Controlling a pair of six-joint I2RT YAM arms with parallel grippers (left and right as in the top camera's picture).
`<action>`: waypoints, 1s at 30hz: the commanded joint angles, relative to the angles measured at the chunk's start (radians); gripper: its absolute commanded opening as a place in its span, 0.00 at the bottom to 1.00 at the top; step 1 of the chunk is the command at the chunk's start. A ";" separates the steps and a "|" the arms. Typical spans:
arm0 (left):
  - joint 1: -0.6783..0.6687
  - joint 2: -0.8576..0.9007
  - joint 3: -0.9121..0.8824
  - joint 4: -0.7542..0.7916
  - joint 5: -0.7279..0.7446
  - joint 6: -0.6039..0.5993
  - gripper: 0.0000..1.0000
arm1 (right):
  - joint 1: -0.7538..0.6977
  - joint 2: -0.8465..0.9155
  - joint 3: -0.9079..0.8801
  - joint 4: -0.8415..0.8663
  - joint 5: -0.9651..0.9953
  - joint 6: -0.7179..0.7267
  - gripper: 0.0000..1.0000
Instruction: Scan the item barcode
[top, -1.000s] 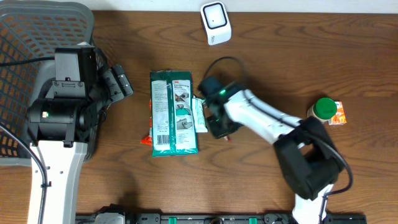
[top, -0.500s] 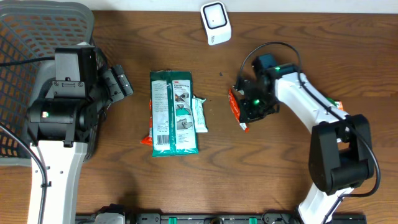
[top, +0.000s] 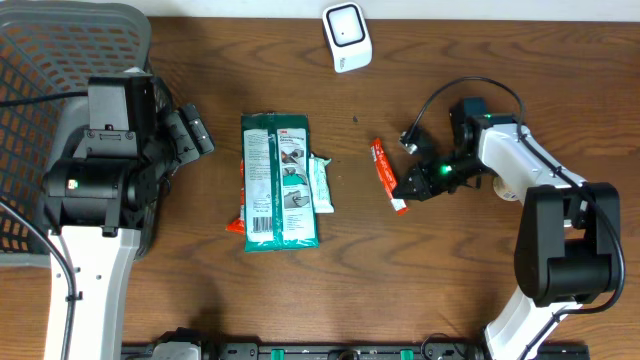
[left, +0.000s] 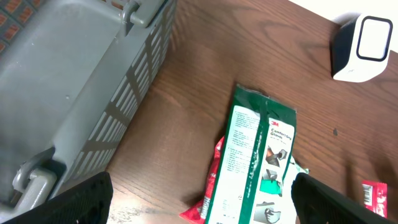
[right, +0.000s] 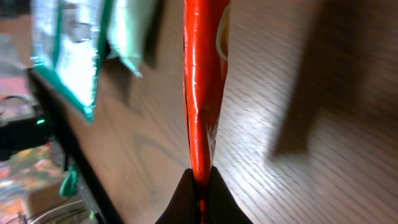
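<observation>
— Red packet (top: 384, 168): where do we have it?

— Let us cross the table (top: 470, 60) from the left. The grey basket (top: 40, 60) sits at the far left. Our left gripper (top: 192, 133) hangs near it, fingers spread wide with nothing between them. Next comes the green pack (top: 278, 180), lying flat, with a pale packet (top: 322, 183) touching its right edge. The white scanner (top: 347, 37) stands at the far edge, well apart from both. Right of the green pack is the red packet, and our right gripper (top: 405, 193) has its fingers clamped tight on the packet's near end.

— Is it off the wood?

— In the wrist view it stands edge-on with a shadow thrown aside. We judge it slightly lifted, but we cannot be sure.

— Which step are we in?

— We judge the pick is still under way and we are holding the packet low over the table. The scan itself is not yet made.

— What does the next move ask of us?

— We need to lower the packet to the table and let go. We see what looks like a barcode on the packet's end, but we may have to roll the wrist to scan it. We hold it by one end only, so we should go gently.
</observation>
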 joint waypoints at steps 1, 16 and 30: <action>0.003 0.000 0.008 -0.002 -0.009 0.013 0.92 | -0.008 -0.019 -0.023 0.004 -0.161 -0.118 0.01; 0.003 0.000 0.008 -0.002 -0.009 0.013 0.91 | 0.014 -0.018 -0.208 0.328 -0.137 0.116 0.01; 0.003 0.000 0.008 -0.002 -0.009 0.013 0.91 | 0.014 -0.018 -0.255 0.414 0.119 0.228 0.29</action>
